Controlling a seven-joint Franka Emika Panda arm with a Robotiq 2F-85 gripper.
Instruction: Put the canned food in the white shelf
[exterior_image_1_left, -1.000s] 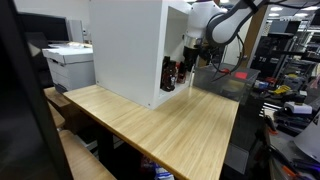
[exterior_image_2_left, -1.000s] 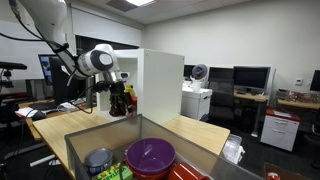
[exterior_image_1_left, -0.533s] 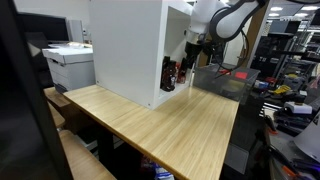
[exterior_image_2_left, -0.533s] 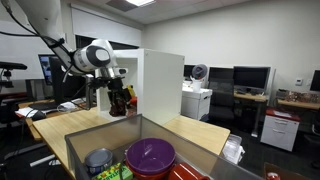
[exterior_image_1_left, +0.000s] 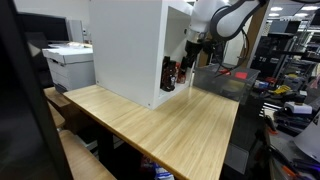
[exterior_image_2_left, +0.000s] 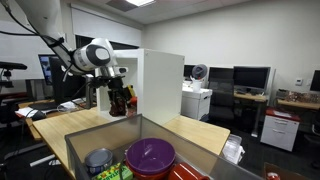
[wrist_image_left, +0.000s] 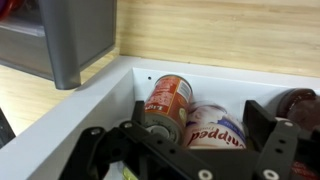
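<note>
The white shelf (exterior_image_1_left: 128, 45) stands on the wooden table, also in the other exterior view (exterior_image_2_left: 162, 80). In the wrist view an orange-labelled can (wrist_image_left: 168, 97) and a white can marked "whipped" (wrist_image_left: 212, 127) lie side by side on the shelf's white panel (wrist_image_left: 85, 122). My gripper (wrist_image_left: 196, 140) is open, its two black fingers spread around both cans and gripping neither. In both exterior views the gripper (exterior_image_1_left: 186, 62) (exterior_image_2_left: 118, 95) is at the shelf's open face, next to dark jars (exterior_image_1_left: 168, 75).
A dark red item (wrist_image_left: 300, 102) lies right of the cans. A white storage box (exterior_image_1_left: 70, 65) stands beside the shelf. A clear bin (exterior_image_2_left: 90, 140) in the foreground holds a purple bowl (exterior_image_2_left: 150, 155) and a can (exterior_image_2_left: 98, 160). The wooden table (exterior_image_1_left: 170, 125) extends in front of the shelf.
The arm shifted slightly a second ago, rising a little at the shelf's open face. It has held still since then.
</note>
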